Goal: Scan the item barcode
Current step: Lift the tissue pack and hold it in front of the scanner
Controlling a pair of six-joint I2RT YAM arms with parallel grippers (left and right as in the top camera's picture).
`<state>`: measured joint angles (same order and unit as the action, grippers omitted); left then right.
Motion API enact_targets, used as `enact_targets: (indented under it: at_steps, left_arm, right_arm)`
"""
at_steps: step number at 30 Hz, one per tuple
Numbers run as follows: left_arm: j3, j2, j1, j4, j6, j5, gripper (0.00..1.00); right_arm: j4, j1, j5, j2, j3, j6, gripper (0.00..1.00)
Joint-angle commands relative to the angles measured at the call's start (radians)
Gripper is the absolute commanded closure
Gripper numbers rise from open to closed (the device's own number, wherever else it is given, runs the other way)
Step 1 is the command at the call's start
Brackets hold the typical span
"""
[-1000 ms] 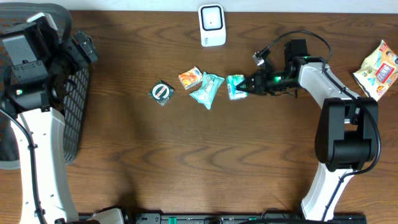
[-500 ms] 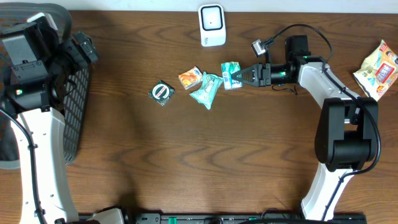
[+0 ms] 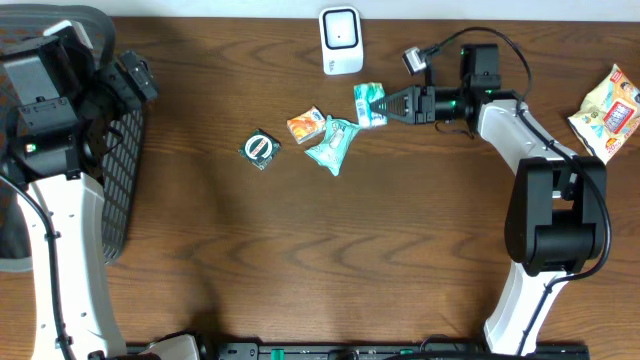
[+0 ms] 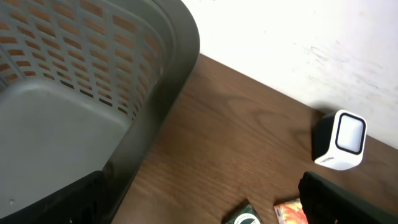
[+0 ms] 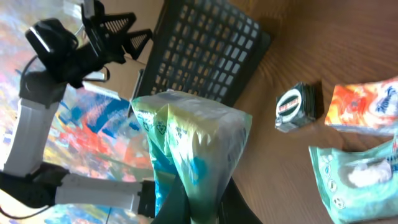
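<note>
My right gripper (image 3: 388, 105) is shut on a green and white packet (image 3: 369, 103), held in the air just right of and below the white scanner (image 3: 341, 41). In the right wrist view the packet (image 5: 193, 149) is pinched at its lower end between the black fingers of the right gripper (image 5: 202, 205). My left gripper (image 3: 135, 75) stands open by the basket at the far left. Nothing lies between its fingers (image 4: 348, 199), and the scanner (image 4: 341, 140) shows ahead of it on the right.
On the table lie an orange packet (image 3: 306, 125), a teal packet (image 3: 332, 145) and a square dark packet (image 3: 261, 148). A snack bag (image 3: 607, 112) sits at the far right. A dark mesh basket (image 3: 120, 180) stands at the left edge.
My right gripper has lifted the green and white packet off the table and carried it up and left, towards the scanner. The left arm has not moved.
</note>
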<state>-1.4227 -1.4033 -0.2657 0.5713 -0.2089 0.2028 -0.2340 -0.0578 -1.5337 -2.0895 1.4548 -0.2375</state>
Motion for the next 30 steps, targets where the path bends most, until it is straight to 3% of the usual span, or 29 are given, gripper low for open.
enact_targets:
  at_steps: [1, 30]
  left_arm:
    - [-0.006, -0.017, -0.014, 0.02, -0.002, -0.069, 0.02]
    - [-0.006, -0.017, -0.014, 0.02, -0.002, -0.069, 0.02]
  right_arm:
    - [0.072, -0.014, -0.029, 0.024, 0.016, -0.129, 0.99]
    - [0.126, -0.051, -0.029, 0.023, 0.016, -0.106, 0.99]
